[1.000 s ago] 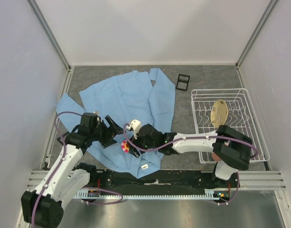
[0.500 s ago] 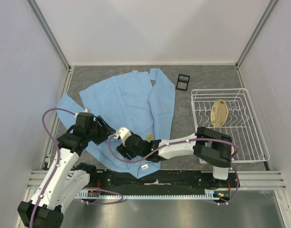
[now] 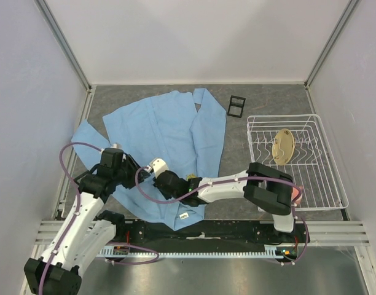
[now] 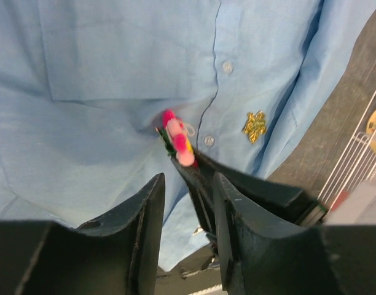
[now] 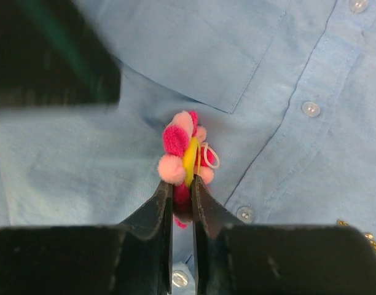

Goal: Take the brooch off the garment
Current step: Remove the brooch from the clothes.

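We see the right end effector (image 5: 182, 198) closed on the small flower-shaped brooch (image 5: 185, 155) of fuzzy pink petals around a yellow centre. Its 2 fingers pinch the lower edge, so the flower stands on edge above the cloth. The brooch sits on the chest of the large light blue button-up shirt (image 5: 280, 55), just below the pocket and just beside the row of buttons. The shirt lies spread on the grey worktop (image 3: 268, 101).

The fabric puckers toward the brooch, which we read as the pin not yet being free, though the clasp is hidden behind the petals. Gripping the rim rather than the face looks deliberate, since a pull from there acts straight away from the cloth.

The left end effector (image 4: 187, 184) hangs with its jaws apart, gripping nothing, poised just beside the brooch over the shirt. It is not holding the fabric down. It hangs clear of the cloth. The small dull gold emblem (image 4: 255, 126) on the other side of the buttons is not the target.
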`<state>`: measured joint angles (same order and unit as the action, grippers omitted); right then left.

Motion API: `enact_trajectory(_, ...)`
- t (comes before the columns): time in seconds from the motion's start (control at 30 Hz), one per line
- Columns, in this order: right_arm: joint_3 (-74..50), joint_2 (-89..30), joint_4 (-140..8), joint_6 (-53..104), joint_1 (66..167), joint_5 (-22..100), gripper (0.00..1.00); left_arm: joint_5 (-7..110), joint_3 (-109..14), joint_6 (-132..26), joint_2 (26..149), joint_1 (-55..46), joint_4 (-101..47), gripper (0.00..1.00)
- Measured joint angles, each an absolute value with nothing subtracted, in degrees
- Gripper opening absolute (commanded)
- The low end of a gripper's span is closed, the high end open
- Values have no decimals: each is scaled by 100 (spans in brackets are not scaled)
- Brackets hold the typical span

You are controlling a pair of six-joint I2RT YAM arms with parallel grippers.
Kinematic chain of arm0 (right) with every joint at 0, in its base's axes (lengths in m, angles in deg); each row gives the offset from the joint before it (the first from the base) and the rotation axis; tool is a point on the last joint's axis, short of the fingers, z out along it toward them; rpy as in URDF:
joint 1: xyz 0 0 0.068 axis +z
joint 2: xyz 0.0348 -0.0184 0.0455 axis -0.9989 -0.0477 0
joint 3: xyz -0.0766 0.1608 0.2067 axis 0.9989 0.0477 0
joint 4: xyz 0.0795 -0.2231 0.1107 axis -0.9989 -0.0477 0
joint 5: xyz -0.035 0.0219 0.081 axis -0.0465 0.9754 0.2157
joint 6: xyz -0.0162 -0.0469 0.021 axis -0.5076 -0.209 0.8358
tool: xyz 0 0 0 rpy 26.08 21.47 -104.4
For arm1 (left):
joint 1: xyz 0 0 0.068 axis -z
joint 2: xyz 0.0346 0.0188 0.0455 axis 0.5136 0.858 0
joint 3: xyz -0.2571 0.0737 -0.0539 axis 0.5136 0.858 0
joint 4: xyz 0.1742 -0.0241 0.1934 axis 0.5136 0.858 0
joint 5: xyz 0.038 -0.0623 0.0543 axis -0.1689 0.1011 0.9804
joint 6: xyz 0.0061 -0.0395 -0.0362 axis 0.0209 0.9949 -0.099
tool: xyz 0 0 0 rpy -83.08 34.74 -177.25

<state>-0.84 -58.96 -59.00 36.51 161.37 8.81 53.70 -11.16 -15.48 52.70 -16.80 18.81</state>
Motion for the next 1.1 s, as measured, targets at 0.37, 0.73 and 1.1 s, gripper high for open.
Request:
enact_trajectory(0.37,235,-5603,-5845,4300,15121,2959,4,4609,-513,-1537,5169,-1481,1542,32)
enact_trajectory(0.73,305,-5603,-5966,4560,14583,4749,4,4109,93,-1102,4769,-1179,1129,43)
enact_trajectory(1.1,478,-5605,-5985,4811,14240,5637,30,4179,832,-134,4400,-952,748,27)
